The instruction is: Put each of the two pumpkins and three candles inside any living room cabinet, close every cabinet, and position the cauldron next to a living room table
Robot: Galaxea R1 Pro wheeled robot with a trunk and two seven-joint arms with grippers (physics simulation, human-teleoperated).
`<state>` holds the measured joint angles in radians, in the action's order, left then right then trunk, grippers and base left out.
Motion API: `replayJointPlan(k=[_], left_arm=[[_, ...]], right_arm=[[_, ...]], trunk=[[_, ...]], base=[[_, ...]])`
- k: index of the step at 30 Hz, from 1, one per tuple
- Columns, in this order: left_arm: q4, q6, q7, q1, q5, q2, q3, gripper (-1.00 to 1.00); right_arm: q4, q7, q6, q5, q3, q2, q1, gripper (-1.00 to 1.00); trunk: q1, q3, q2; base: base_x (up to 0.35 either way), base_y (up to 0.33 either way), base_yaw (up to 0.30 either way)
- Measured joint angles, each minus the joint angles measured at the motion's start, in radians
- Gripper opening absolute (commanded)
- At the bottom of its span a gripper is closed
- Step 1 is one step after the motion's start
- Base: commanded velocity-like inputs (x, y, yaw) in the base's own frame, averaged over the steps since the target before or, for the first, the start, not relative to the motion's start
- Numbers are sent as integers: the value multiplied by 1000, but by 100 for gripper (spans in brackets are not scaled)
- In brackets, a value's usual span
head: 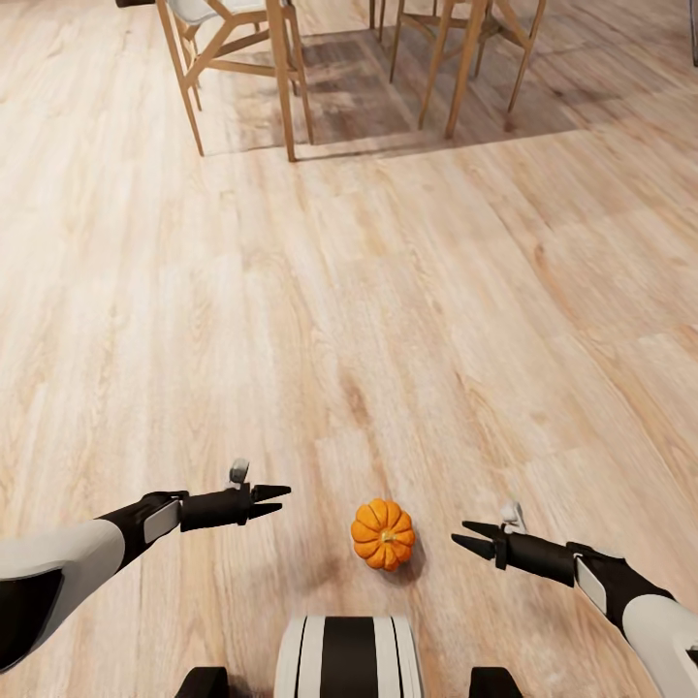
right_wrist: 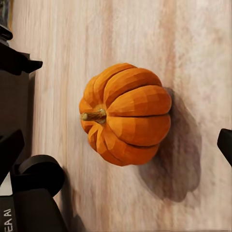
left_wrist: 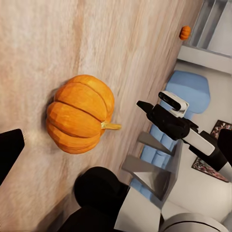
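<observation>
While the robot stands over the wooden floor (head: 388, 291), the scene reads like this:

Pumpkin: one small orange pumpkin (head: 383, 534) sits on the floor just in front of the robot's base (head: 347, 655), between the two arms. Its tan stem points up in the head view. A soft shadow falls on the floor beside it.

Left pincer: the left pincer (head: 272, 501) hangs at the left of the pumpkin, near it but apart from it. The two dark pointed fingers stand a little apart and there is nothing between them.

Right pincer: the right pincer (head: 471, 536) hangs at the right of the pumpkin, also near and not touching. Its fingers are spread a little and they grip nothing.

Second pumpkin: in the left wrist view, another small orange pumpkin (left_wrist: 184, 32) shows far away on the floor, close to a pale wall or furniture edge; what exactly it lies against I cannot tell.

Near pumpkin in wrist views: it is large in the left wrist view (left_wrist: 79, 114) and in the right wrist view (right_wrist: 125, 114), lying free on the boards.

Background: wooden chair legs (head: 281, 78) stand at the far end of the floor. A light blue armchair (left_wrist: 186, 94) shows in the left wrist view behind the right arm.
</observation>
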<state>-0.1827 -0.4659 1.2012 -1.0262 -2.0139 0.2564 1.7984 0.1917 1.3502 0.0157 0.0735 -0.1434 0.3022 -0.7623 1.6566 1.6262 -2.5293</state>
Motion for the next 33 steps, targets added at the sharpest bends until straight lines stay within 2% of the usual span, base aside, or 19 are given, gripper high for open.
replayJointPlan(k=[13, 18, 26, 33], left_arm=[[0, 1, 0, 0, 1, 0, 0, 100], [-1, 3, 5, 0, -2, 4, -4, 100], [1, 5, 54, 0, -2, 6, -2, 100], [2, 7, 65, 0, -1, 3, 1, 100]], right_arm=[[0, -8, 1, 0, 2, -2, 0, 100], [0, -8, 1, 0, 1, -2, 0, 100], [-1, -14, 4, -3, 4, -7, 0, 100], [-3, -105, 16, -8, 6, -34, 0, 100]], trunk=[[6, 50, -3], [6, 50, -3], [6, 50, -3], [6, 50, -3]], base=[[0, 0, 0], [0, 0, 0], [0, 0, 0], [0, 0, 0]])
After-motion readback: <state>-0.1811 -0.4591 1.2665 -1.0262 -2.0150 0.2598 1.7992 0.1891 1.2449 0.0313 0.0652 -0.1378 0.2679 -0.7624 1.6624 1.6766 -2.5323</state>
